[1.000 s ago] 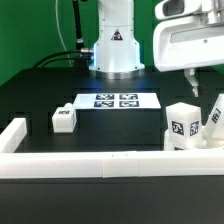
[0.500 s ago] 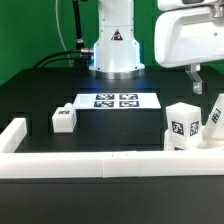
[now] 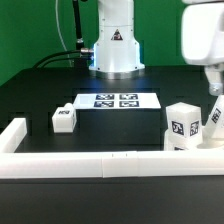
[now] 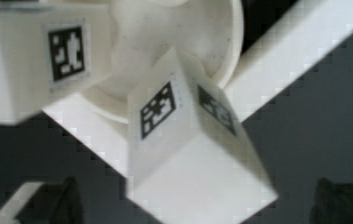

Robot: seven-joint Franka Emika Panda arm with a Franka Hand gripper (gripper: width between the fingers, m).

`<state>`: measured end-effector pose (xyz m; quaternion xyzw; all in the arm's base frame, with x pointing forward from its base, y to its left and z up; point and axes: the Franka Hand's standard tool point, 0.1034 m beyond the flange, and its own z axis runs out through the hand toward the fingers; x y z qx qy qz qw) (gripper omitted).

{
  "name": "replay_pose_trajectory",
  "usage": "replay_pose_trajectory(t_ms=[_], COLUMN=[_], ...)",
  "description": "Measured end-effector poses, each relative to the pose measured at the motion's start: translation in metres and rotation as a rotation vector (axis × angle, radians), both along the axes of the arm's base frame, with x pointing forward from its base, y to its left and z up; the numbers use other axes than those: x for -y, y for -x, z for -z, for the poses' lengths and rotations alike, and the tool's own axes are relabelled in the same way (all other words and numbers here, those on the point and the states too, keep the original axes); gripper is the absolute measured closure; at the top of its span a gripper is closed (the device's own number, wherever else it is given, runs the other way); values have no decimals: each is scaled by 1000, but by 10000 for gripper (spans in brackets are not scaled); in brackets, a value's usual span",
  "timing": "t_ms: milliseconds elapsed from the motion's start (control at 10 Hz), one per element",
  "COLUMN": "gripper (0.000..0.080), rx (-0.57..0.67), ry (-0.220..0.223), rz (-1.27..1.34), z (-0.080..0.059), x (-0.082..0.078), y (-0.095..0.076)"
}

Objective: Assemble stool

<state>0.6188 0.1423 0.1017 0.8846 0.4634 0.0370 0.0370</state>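
In the exterior view my gripper hangs at the far right, above a cluster of white tagged stool parts: a blocky leg and a leaning leg. A third leg lies alone toward the exterior view's left. In the wrist view a tagged leg fills the middle and rests against the round seat, with another tagged block beside it. My gripper is open and empty. Its dark fingers stand on either side of the leg, apart from it.
The marker board lies flat on the black table in front of the robot base. A long white border rail runs along the front edge and turns back at the exterior view's left.
The gripper has turned, staying over the right-hand cluster of parts. The parts have not moved.
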Motion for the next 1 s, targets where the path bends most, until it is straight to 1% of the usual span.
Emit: replay_pose_trajectory(t_ms=[500, 600, 700, 800, 900, 1000], gripper=[151, 151, 151, 151, 151, 278], rx=[-11, -9, -5, 8, 6, 6], ry=[33, 45, 45, 40, 40, 38], rz=[-282, -340, -357, -360, -354, -340], z=[3, 6, 13, 20, 19, 19], x=[6, 9, 10, 8, 9, 9], y=[-1, -8, -14, -16, -15, -15])
